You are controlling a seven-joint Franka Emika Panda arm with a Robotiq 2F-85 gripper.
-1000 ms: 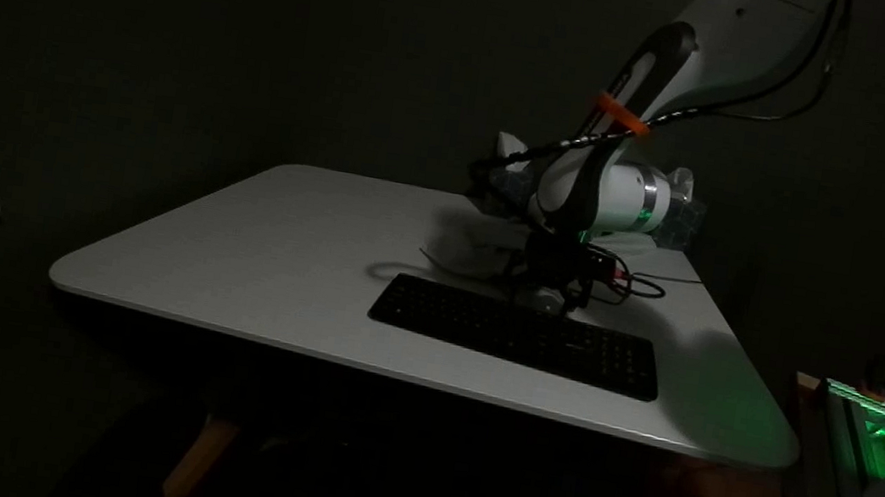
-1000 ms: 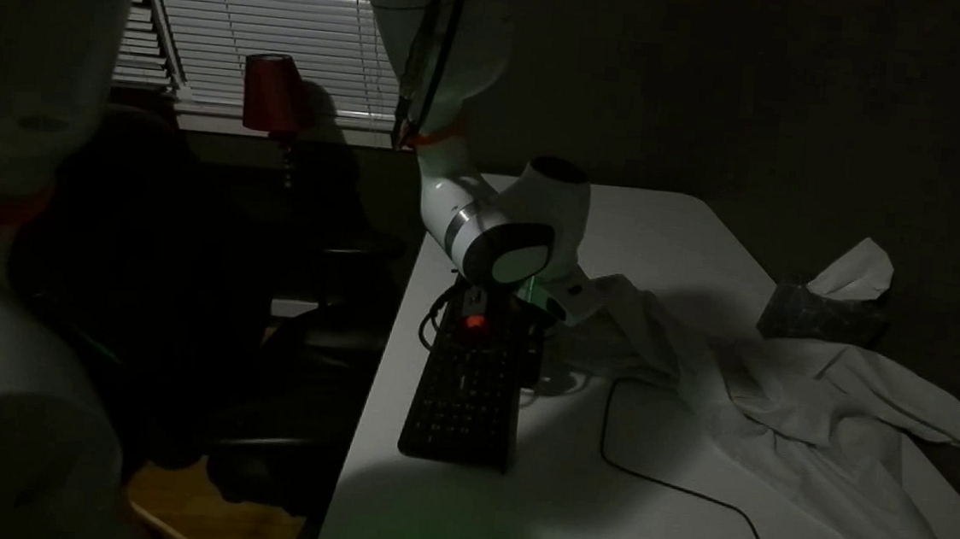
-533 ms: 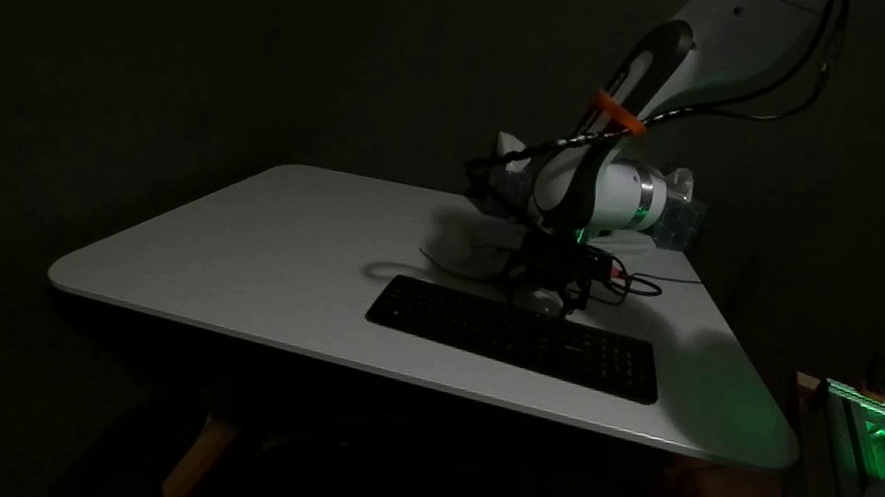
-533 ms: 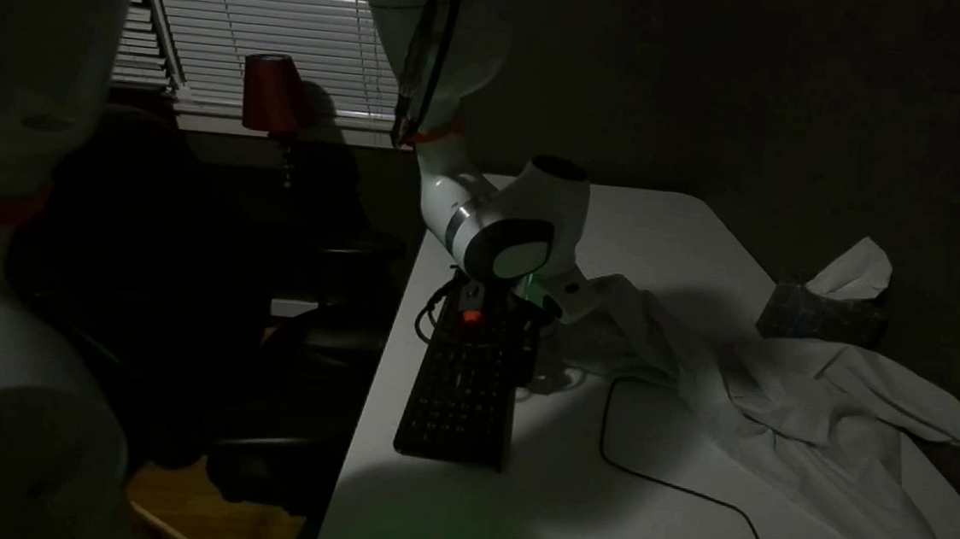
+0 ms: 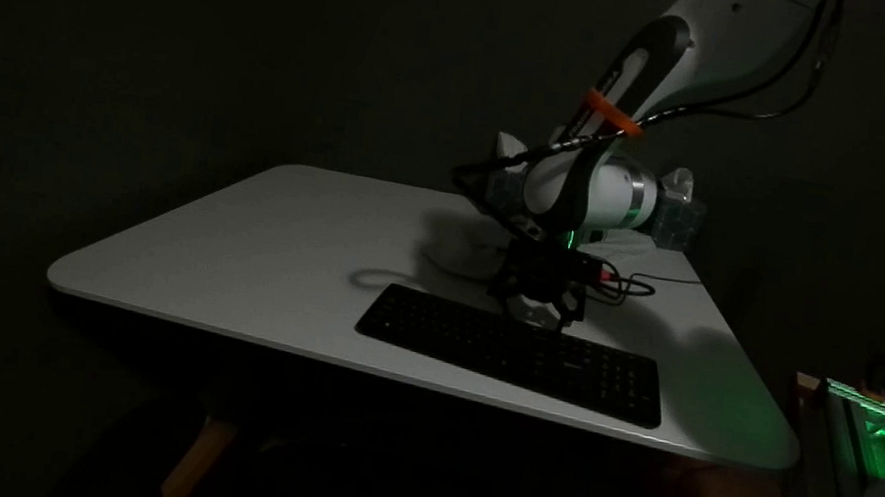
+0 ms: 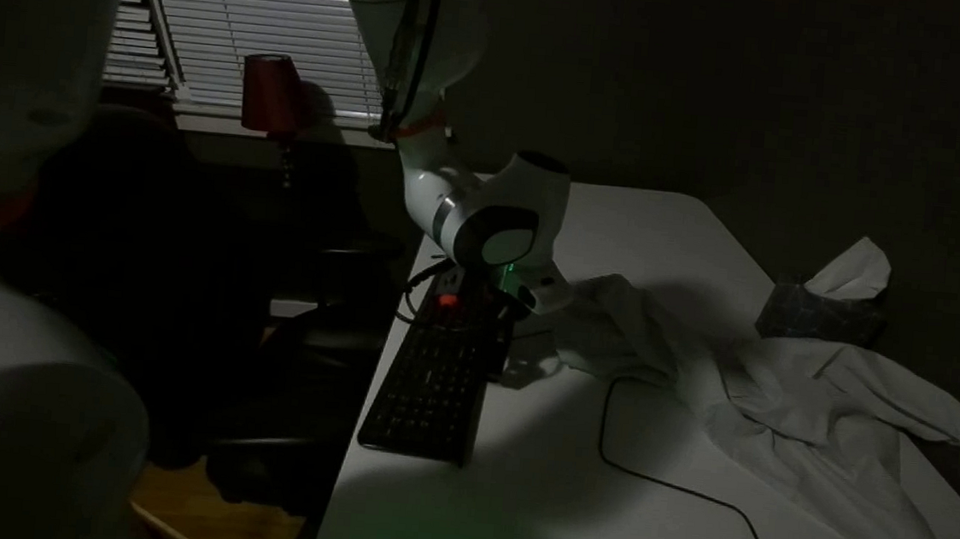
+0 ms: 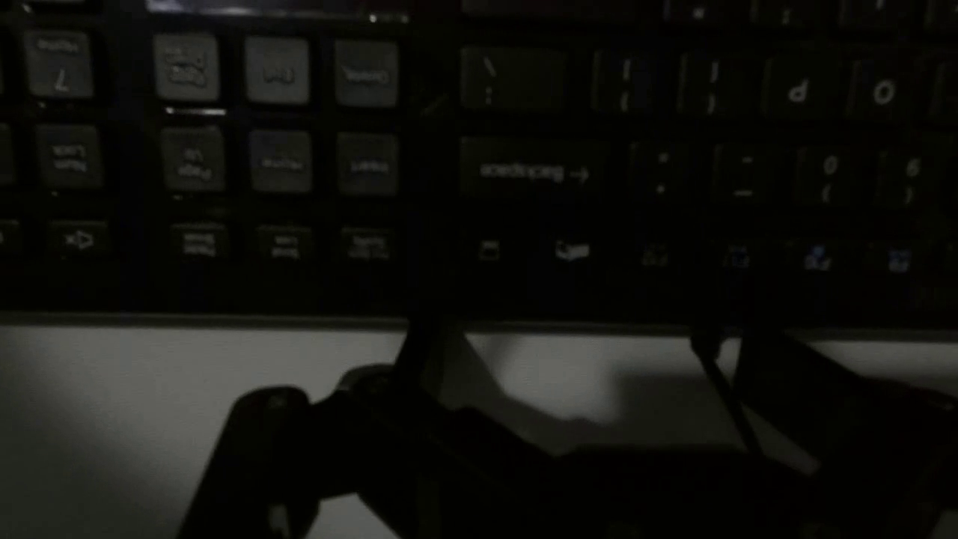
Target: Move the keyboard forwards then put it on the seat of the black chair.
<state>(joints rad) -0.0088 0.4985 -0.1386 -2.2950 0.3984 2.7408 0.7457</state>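
Black two-fingered claw [image 7: 585, 337]: released, its dark fingers [image 7: 786, 382] spread well apart at the function-key edge of the long, flat, black keyboard [image 5: 514, 354].
Contact: in the wrist view the fingers reach that edge; whether they press on it, I cannot tell.
Thin dark cord [image 7: 726, 397]: meets the keyboard's function-key edge between the two fingers.
Keyboard: flat on the white, round-cornered desk [image 5: 236, 256], keys up, its space-bar side near the desk's long edge.
White jointed robot arm [image 6: 537, 197]: above the keyboard, hiding part of it in an exterior view.
Crumpled off-white cloth [image 6: 778, 404]: on the desk past the keyboard's function-key edge, behind the claw.
Dark patterned tissue box [image 6: 819, 318]: on that same side, farther from the keyboard, a white tissue [image 6: 857, 269] rising from it.
Slim black cable [image 6: 669, 483]: bends across the desk on the keyboard's function-key side; whether it joins the cord, I cannot tell.
Black chair [image 6: 309, 376]: off the keyboard's space-bar side, beside the desk, mostly lost in shadow.
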